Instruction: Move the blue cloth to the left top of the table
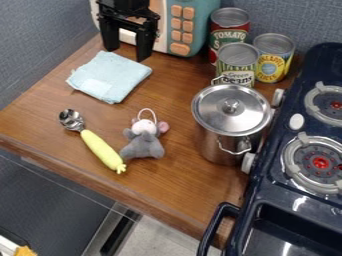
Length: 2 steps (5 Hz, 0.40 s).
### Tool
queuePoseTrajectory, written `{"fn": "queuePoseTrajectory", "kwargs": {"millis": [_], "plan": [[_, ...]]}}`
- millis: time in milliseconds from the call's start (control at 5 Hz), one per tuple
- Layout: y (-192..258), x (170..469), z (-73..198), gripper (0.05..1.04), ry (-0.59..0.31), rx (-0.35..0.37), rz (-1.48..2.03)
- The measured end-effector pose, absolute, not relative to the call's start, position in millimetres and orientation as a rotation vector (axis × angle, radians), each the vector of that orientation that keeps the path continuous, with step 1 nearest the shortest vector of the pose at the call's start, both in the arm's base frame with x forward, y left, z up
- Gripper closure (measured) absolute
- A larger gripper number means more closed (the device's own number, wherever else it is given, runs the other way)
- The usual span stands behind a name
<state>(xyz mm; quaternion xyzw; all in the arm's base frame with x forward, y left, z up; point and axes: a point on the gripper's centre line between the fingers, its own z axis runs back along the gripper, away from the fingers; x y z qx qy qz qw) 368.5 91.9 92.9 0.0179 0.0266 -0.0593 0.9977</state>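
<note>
The light blue cloth (pixel 109 76) lies folded flat on the wooden table (pixel 180 185), toward its upper left part. My gripper (pixel 125 49) hangs at the top of the view, just above and behind the cloth's far edge. Its two black fingers are spread apart and point down, with nothing held between them. The right finger's tip is near the cloth's upper right corner, the left one near its top corner; whether either touches the cloth I cannot tell.
A toy microwave (pixel 180 27) stands behind the gripper. Cans (pixel 272 57) and a lidded steel pot (pixel 230 122) stand at the right, beside the dark blue stove (pixel 307 200). A grey plush mouse (pixel 143 142) and a spoon with a yellow handle (pixel 101 150) lie nearer the front edge.
</note>
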Motion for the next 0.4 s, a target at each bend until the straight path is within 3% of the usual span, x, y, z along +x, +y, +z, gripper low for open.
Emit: {"fn": "queuePoseTrajectory", "kwargs": {"millis": [400], "plan": [[90.4, 371.3, 82.0, 0.084, 0.067, 0.024, -0.182]]}}
